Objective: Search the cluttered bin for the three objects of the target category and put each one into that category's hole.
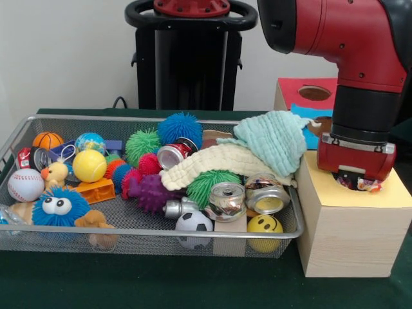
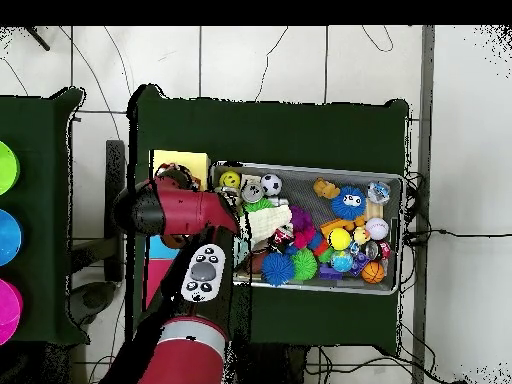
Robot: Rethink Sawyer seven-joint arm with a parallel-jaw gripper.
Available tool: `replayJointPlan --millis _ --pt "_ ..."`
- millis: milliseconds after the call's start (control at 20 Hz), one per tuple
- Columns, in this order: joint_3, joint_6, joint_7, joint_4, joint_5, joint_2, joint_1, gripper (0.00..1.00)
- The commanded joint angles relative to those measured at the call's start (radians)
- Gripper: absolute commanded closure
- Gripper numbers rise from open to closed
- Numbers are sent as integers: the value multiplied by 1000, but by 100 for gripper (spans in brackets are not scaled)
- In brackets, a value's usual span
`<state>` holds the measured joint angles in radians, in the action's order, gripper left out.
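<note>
and here's the arm planted right over the yellow-faced box (image 1: 360, 193) at the right end of the bin (image 1: 293, 228), wrist pointing straight down. the gripper (image 1: 357, 181) is sunk into the hole (image 1: 343, 181), and a crinkly, multicoloured plastic wrapper (image 1: 368, 185) peeks out at the rim under the red wrist housing. whether the fingers are spread or pinching that wrapper, i cannot tell; the housing hides them.

my read: this is a drop-off in progress, one plastic wrapper going into its hole. what shows besides is a mint-green knit cloth (image 1: 275, 140) draped over a cream knit cloth (image 1: 222, 162) at the far right of the bin, just beside the box, with crushed cans (image 1: 226, 199) and spiky balls (image 1: 180, 129) around them.

risks from here? the hole has a ragged edge, and crinkly plastic could snag on it, so the wrapper might ride back up with the fingers or hang half out. a release too high could leave it lying on the yellow face. and the next search could grab the mint or cream cloth by mistake, since any remaining wrappers may be buried beneath that pile.
</note>
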<state>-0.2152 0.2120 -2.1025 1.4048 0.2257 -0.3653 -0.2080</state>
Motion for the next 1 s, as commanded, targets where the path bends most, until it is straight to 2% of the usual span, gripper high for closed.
replayJointPlan --millis 50,300,650,1000 --pt "56 48 -51 118 -71 63 85 0" --pt "53 93 -52 134 -61 10 92 0" --pt "40 253 -24 144 -58 -84 97 0" --pt "22 292 -18 132 -74 -105 94 0"
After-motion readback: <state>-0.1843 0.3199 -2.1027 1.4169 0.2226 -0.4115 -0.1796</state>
